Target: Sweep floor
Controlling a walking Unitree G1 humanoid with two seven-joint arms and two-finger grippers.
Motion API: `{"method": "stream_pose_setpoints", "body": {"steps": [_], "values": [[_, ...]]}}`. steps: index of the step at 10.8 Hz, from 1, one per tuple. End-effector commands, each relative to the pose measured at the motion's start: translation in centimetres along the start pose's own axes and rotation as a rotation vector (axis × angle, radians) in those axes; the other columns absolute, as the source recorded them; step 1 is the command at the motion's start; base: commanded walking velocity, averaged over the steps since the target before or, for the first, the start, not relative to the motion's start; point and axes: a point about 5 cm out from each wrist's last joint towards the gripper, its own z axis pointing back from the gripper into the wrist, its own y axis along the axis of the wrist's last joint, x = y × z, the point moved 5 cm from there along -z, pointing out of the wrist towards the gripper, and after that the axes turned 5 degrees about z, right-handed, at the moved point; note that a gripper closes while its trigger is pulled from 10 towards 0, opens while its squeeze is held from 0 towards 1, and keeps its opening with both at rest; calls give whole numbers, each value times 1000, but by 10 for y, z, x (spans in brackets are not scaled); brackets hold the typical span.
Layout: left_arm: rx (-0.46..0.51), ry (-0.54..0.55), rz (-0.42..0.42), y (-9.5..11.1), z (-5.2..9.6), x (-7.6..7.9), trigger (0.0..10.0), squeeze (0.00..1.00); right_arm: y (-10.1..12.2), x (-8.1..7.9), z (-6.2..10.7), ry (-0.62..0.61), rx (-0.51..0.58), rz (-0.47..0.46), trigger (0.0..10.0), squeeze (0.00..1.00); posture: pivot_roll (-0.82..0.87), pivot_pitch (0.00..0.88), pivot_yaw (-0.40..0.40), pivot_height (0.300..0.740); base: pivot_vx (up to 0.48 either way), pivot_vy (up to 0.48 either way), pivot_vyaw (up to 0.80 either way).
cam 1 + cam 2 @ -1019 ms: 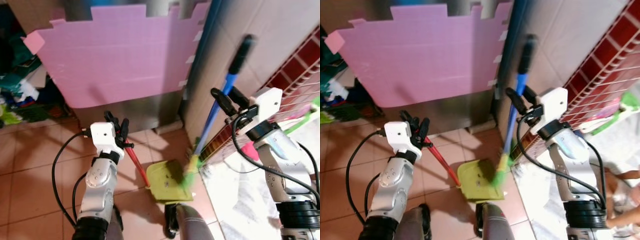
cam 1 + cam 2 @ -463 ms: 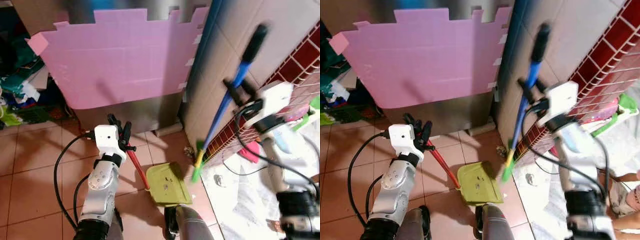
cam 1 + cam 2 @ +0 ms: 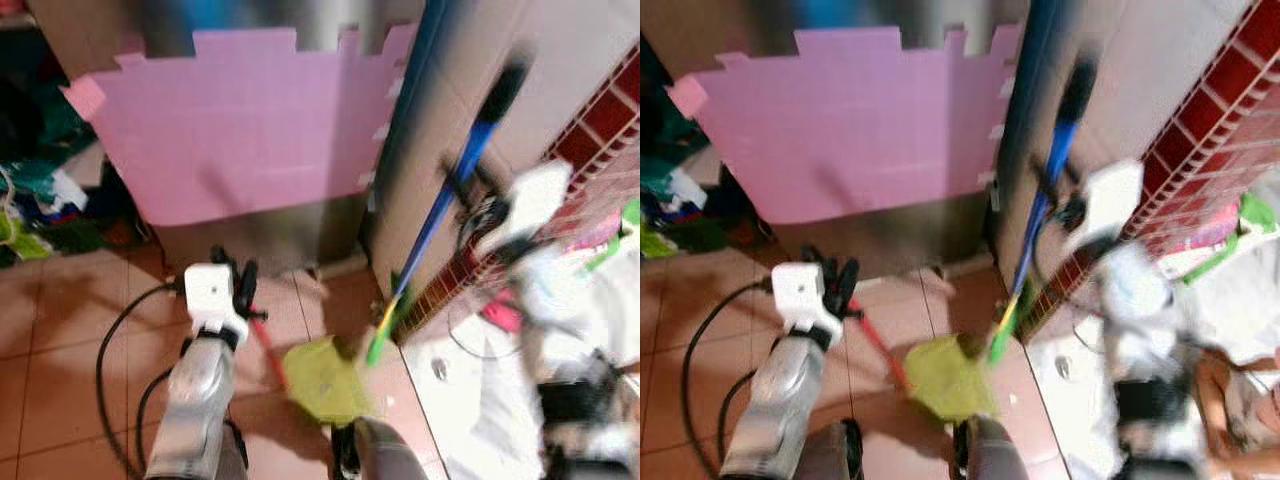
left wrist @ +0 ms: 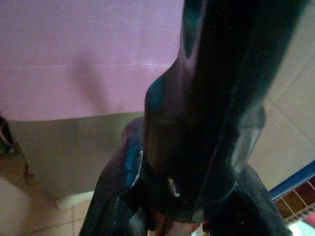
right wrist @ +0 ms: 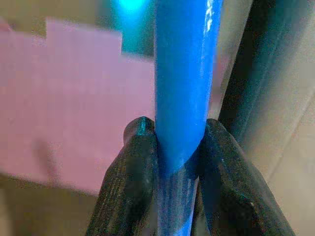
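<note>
Broom (image 3: 440,215) steeply tilted, bristles down; right gripper (image 5: 174,162) clamped around blue handle.

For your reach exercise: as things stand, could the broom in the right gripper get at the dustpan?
Probably yes. The right gripper grips the broom, whose green bristles already hang at the dustpan edge, nothing between them.

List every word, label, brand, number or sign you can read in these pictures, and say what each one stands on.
No text can be read.
Broom handle: faint marks near the top edge, too blurred to read.
Pink foam mat, dustpan, red tiled wall: no writing shows; the head views are blurred.
</note>
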Motion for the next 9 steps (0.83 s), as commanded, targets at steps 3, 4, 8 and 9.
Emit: {"method": "stream_pose_setpoints", "body": {"steps": [3,4,8,9], "values": [[16,26,-46,2,15,-5,10000,0,-30,-18,8,-47,-123,-143,10000,0,-87,6,-20,740,0,0,0],[11,37,-48,1,18,-7,10000,0,-35,-17,10,-71,-156,-163,10000,0,-82,0,-21,740,0,0,0],[12,105,-52,-2,13,-19,10000,0,-65,-37,21,-99,-315,-323,10000,0,-93,0,-11,740,0,0,0],[23,77,-69,1,6,-14,10000,0,-69,-41,25,-120,-337,-343,10000,0,-100,0,-5,740,0,0,0]]}}
